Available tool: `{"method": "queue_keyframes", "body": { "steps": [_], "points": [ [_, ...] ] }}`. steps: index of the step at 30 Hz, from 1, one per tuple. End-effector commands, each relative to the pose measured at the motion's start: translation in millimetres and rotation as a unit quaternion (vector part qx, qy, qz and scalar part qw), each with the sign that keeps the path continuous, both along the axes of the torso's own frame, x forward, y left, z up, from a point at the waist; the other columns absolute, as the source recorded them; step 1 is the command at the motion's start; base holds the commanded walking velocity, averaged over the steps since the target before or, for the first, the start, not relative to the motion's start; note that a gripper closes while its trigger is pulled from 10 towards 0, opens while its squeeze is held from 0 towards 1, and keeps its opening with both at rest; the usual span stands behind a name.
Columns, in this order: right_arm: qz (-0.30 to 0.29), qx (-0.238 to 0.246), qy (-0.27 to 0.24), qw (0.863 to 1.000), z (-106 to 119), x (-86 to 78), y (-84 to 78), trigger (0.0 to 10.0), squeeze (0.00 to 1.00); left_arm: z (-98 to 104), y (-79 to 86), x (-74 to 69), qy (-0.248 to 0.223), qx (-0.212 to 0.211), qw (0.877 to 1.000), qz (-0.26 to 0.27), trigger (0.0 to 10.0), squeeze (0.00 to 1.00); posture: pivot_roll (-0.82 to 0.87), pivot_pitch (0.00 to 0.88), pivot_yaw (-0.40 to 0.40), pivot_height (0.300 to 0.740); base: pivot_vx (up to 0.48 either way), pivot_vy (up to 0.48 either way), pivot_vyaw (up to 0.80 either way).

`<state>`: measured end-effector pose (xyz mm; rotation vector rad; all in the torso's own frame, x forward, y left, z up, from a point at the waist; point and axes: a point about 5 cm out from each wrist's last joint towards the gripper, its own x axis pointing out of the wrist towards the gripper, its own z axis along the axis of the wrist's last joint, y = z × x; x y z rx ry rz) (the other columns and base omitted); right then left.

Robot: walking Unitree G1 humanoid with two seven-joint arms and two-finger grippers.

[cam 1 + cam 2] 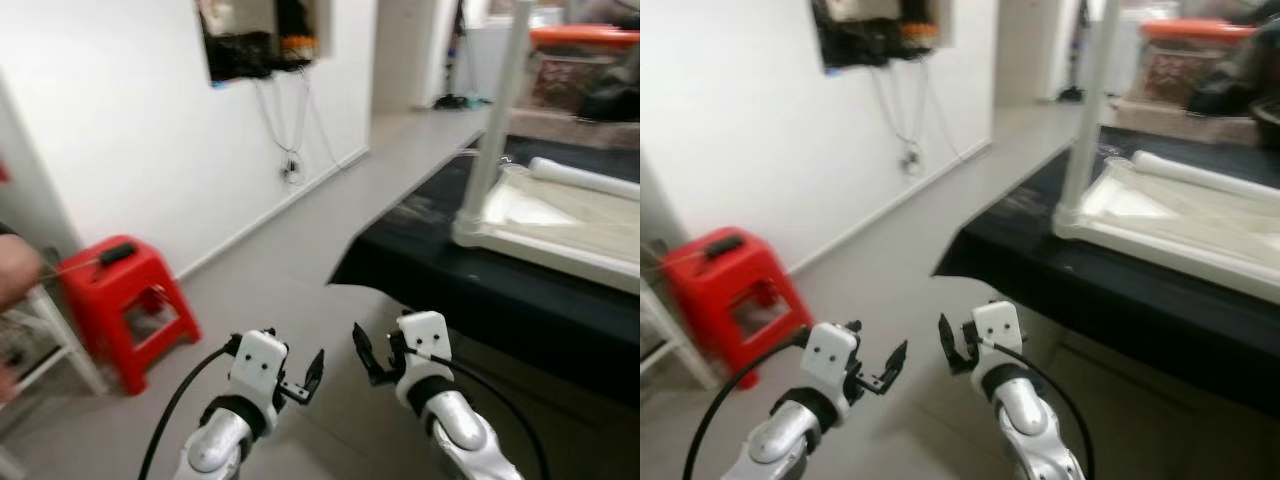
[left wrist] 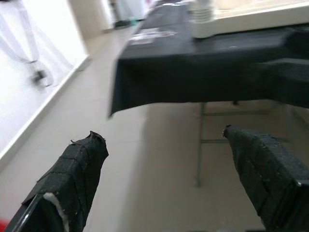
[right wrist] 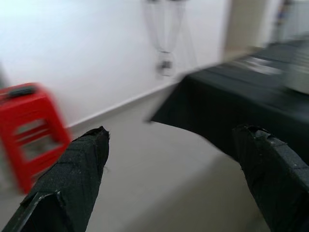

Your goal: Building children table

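A white children's tabletop point(image 1: 560, 235) lies upside down on a table under a black cloth point(image 1: 470, 285), to my right. One white leg point(image 1: 497, 110) stands upright at its near corner. A loose white leg point(image 1: 585, 178) lies across the tabletop. Both my grippers are at about table-top height in front of the black table. My left gripper point(image 1: 303, 381) is open and holds nothing. My right gripper point(image 1: 367, 360) is open and empty too. The left wrist view looks between its fingers point(image 2: 72, 179) at the black cloth point(image 2: 203, 72).
A red plastic stool point(image 1: 125, 300) stands at the left by the white wall, with a black-handled tool point(image 1: 112, 253) on top. A person's hand point(image 1: 15, 272) is at the left edge beside a white frame point(image 1: 40, 345). Grey floor point(image 1: 300, 260) runs ahead into a corridor.
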<state>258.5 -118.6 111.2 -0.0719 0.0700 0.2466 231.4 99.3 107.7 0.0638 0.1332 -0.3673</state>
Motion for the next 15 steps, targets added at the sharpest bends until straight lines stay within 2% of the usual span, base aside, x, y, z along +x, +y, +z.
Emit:
{"method": "queue_keyframes", "body": {
  "steps": [1, 10, 15],
  "points": [
    [-0.001, -0.008, -0.003, 1.0, 0.0, -0.2, -1.6, 10.0, 0.0, 0.8, -1.6, 1.6, -0.003, 0.007, 1.0, 0.0, 10.0, 0.0, 0.04, 0.023, 0.01, 0.74, 0.0, 0.0, -0.8],
    [0.001, -0.007, -0.004, 1.0, 0.8, -0.3, -0.5, 10.0, 0.0, 2.1, -0.4, 1.5, -0.005, 0.007, 1.0, 0.005, 10.0, 0.0, 0.05, 0.027, 0.009, 0.74, 0.0, 0.0, -0.8],
    [0.005, -0.006, -0.008, 1.0, 2.2, -0.3, 3.0, 10.0, 0.0, 4.9, 4.7, 2.6, -0.016, 0.016, 0.999, 0.024, 10.0, 0.0, 0.07, 0.025, 0.012, 0.74, 0.0, 0.0, -0.8]
  ]
}}
